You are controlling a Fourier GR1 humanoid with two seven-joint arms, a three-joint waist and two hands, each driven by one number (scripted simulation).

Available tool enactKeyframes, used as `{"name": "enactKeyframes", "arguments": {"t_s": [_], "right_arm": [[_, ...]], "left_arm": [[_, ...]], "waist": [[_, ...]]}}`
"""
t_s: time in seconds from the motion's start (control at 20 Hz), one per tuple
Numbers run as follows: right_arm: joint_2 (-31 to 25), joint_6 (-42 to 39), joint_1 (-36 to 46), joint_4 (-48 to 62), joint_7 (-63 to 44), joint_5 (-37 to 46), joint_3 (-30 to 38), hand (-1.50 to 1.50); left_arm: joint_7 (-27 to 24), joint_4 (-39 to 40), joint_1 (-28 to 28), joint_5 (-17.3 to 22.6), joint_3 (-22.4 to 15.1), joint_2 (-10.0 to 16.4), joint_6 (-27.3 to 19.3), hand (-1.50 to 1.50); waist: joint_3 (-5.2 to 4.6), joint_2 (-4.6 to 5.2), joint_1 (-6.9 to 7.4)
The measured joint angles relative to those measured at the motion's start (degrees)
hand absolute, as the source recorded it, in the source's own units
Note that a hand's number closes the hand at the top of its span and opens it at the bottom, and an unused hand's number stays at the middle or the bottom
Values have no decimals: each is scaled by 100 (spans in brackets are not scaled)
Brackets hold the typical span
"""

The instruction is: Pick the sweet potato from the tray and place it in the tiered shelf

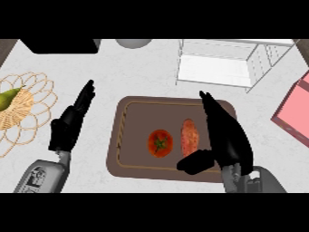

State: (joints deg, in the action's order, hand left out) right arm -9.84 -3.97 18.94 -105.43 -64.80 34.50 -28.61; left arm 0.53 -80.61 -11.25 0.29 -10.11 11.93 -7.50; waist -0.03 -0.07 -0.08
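Observation:
An orange-red sweet potato lies lengthwise on the brown tray, right of a red tomato. My right hand hovers over the tray's right part, just right of the sweet potato, fingers straight and pointing away, thumb sticking out toward the tomato; it is open and holds nothing. The white tiered shelf stands at the back right, beyond the tray. My left hand hovers open above the counter left of the tray, fingers up.
A wicker basket with a green pear sits at the far left. A pink box stands at the right edge. A dark appliance and a grey bowl are at the back.

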Motion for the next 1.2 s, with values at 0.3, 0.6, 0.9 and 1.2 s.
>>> {"name": "enactKeyframes", "arguments": {"t_s": [0.3,0.6,0.9,1.2], "right_arm": [[275,-154,-12,262,85,246,133,-150],[503,-231,-223,633,213,550,125,-150],[650,-312,-393,746,369,807,265,-150],[837,-305,-281,1261,531,1001,451,-150]], "left_arm": [[57,-9,-42,-55,67,-61,81,0],[164,-217,49,-75,142,-69,175,0],[7,-177,173,-310,76,-306,122,0],[10,-210,195,-299,272,-262,304,0]], "waist": [[0,4,7],[2,3,19],[2,4,7],[3,7,16]]}}
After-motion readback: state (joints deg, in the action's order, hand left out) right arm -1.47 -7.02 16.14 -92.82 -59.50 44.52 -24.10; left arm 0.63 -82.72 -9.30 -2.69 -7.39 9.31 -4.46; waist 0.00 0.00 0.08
